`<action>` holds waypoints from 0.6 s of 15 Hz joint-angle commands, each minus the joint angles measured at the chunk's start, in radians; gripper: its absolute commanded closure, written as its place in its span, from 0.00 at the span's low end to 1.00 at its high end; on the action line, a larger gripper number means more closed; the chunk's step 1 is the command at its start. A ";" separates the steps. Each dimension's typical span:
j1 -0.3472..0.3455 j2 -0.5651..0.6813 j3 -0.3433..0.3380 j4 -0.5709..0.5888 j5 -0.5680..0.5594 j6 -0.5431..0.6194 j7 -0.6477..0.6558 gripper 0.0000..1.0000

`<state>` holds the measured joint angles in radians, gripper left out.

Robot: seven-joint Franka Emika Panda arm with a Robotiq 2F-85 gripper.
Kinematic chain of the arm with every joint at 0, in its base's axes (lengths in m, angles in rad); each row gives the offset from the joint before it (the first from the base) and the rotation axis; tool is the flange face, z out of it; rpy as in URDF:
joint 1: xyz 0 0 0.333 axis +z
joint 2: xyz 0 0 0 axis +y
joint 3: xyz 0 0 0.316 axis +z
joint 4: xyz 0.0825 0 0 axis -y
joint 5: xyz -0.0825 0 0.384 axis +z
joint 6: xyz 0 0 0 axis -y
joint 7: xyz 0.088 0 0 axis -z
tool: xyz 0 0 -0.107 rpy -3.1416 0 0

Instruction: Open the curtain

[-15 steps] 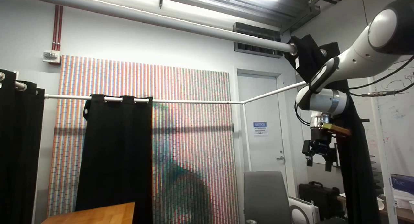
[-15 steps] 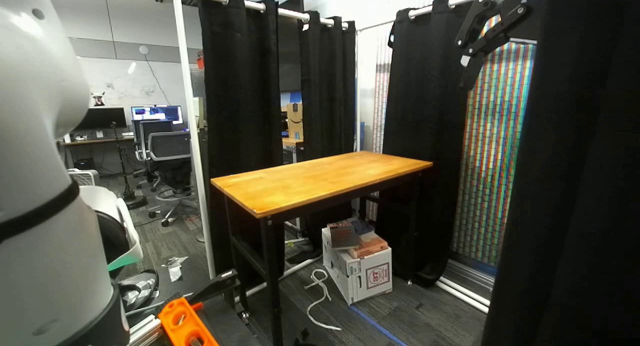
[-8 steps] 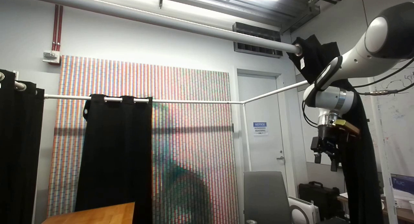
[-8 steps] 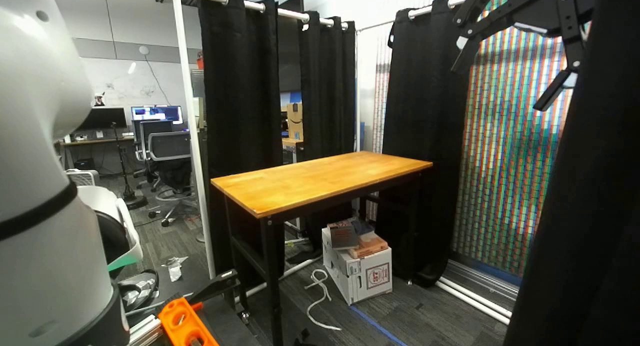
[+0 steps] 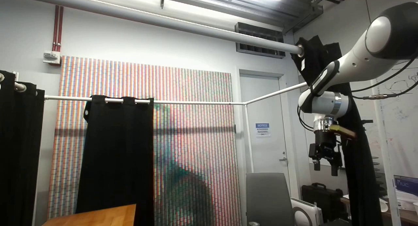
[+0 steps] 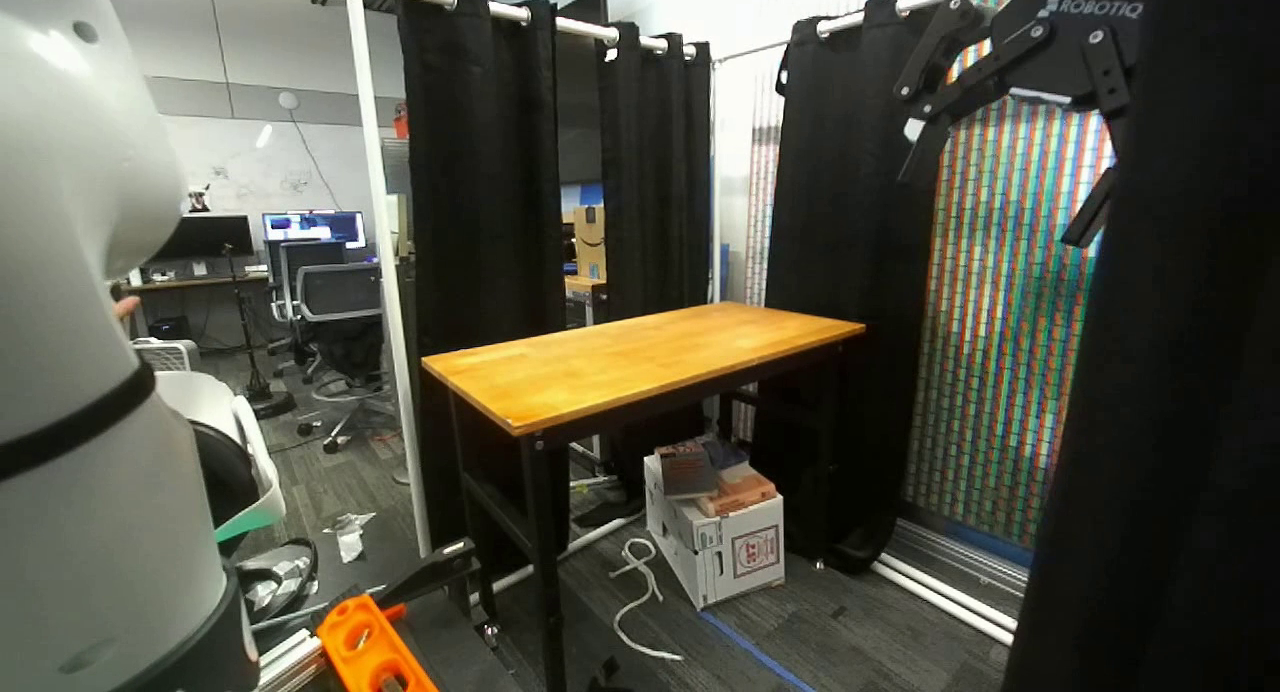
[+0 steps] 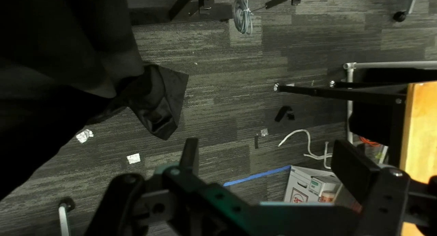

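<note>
At 2 o'clock in an exterior view, a Robotiq claw (image 6: 990, 208) is hanging released, its fingers (image 7: 353, 167) standing wide apart in the wrist view. A black grommet curtain (image 6: 1180, 452) at 3 o'clock is partly covering the claw. Compared with half a second earlier, the claw is sitting lower, the curtain nearer 9 o'clock, and "ROBOTIQ" is showing. At 11 o'clock, a cardboard box (image 6: 590, 244) is bearing Amazon's smile arrow. In an exterior view, a door sign (image 5: 263, 130) at the claw's 10 o'clock is reading "NOTICE AUTHORIZED PERSONNEL ONLY"; at its 3 o'clock, a blue box (image 5: 406, 183) is showing "nuc."
</note>
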<state>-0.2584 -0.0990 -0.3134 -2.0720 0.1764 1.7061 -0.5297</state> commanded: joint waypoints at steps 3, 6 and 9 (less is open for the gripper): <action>0.088 -0.131 0.138 -0.171 -0.146 0.142 0.242 0.00; 0.145 -0.193 0.213 -0.245 -0.206 0.115 0.333 0.00; 0.198 -0.258 0.268 -0.305 -0.233 0.077 0.355 0.00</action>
<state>-0.0994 -0.2546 -0.0808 -2.2988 -0.0207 1.8070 -0.2053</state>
